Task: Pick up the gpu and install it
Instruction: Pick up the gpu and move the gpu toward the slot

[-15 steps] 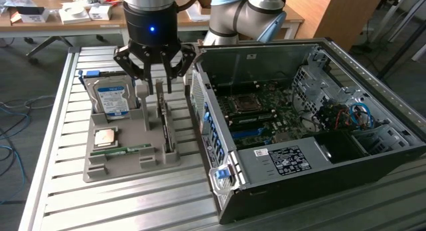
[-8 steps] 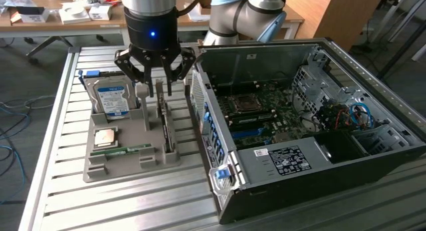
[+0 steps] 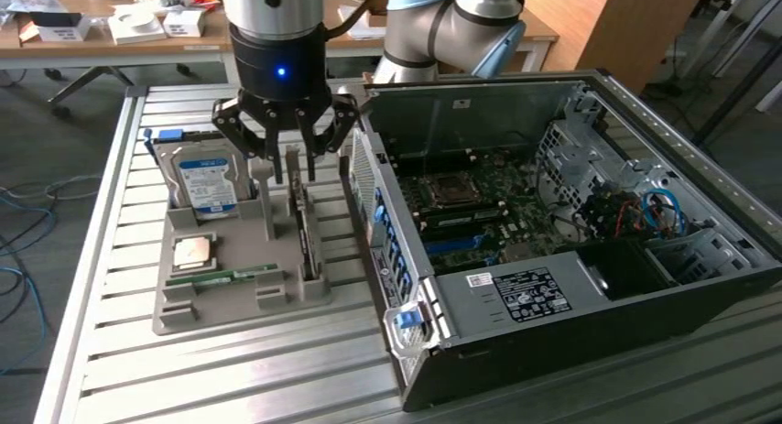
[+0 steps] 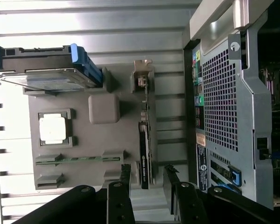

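The arm is pointing straight down over the grey tray (image 3: 183,319). Its claw (image 3: 291,172) is hanging partly open over the gpu (image 3: 306,233) and is holding nothing. The gpu is standing on its edge in the tray, on the side nearest the computer case (image 3: 514,351). The wrist view is showing the case's back wall full of little holes. The hard drive (image 3: 205,181) is standing in the tray too, and its label's words are too small to read.

Narrow clearance around the upright gpu (image 3: 306,233), between hard drive (image 3: 205,181) and computer case wall (image 3: 364,181)
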You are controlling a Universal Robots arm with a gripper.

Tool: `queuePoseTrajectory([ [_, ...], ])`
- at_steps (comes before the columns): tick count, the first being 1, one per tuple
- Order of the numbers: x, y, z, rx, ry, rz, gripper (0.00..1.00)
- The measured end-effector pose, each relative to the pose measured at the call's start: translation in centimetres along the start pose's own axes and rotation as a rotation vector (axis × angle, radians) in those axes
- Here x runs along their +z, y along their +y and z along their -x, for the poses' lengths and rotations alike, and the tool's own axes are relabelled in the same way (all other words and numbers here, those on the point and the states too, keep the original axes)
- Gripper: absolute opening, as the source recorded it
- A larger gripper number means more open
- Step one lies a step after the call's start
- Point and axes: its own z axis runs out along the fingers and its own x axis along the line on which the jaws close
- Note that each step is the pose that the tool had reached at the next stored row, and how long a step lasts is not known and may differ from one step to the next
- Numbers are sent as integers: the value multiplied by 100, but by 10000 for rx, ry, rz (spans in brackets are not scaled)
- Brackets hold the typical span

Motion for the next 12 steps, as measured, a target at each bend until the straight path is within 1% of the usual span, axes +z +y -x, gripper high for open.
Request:
queuePoseTrajectory([
  [8, 112, -5, -3, 0, -1, 1, 42],
  [12, 135, -6, -3, 0, 1, 0, 42],
])
